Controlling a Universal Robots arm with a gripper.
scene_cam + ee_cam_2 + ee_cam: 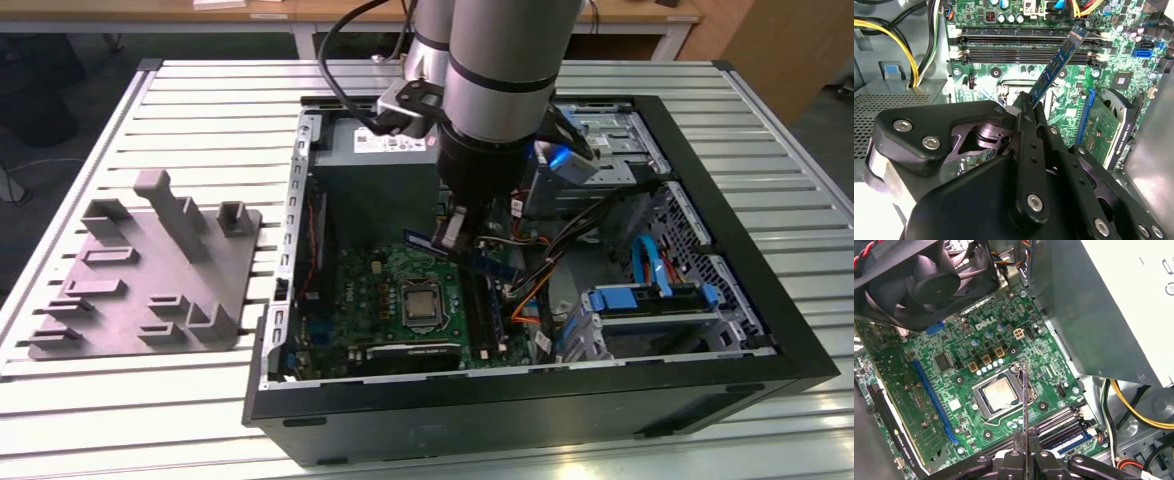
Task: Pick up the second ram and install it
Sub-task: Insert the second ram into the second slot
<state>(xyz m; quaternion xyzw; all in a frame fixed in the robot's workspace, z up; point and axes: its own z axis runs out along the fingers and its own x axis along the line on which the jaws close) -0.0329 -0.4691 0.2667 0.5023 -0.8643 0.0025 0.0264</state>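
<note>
Gripper [454, 236] down inside the open black steel case [790, 330], jaws clamped near the middle of the second ram [497, 268]. In the exterior view the ram is a thin dark-blue stick, tilted, held clear above the green motherboard [371, 292] and jutting out on both sides of the jaws.

Second wrist view: matte black fingers [1026, 115] pinch the ram [1059, 62]. It is flat and narrow, with black chips along its face, and one end points at the row of long black slots [1024, 36]. Not seated in any slot.

First wrist view: the ram [1024, 400] shows edge-on as a hairline rising from the gripper [1024, 452], crossing over the square metal CPU [999, 395] in its socket. Slots [1061, 422] lie beside the socket; one carries a blue strip along its length [1069, 441].

Outside the case, a grey stepped plastic fixture [147, 270] with upright posts sits on the ribbed aluminium table [200, 100], well apart from the gripper. Bundled orange, yellow and black cables [534, 285] run just beside the ram.
</note>
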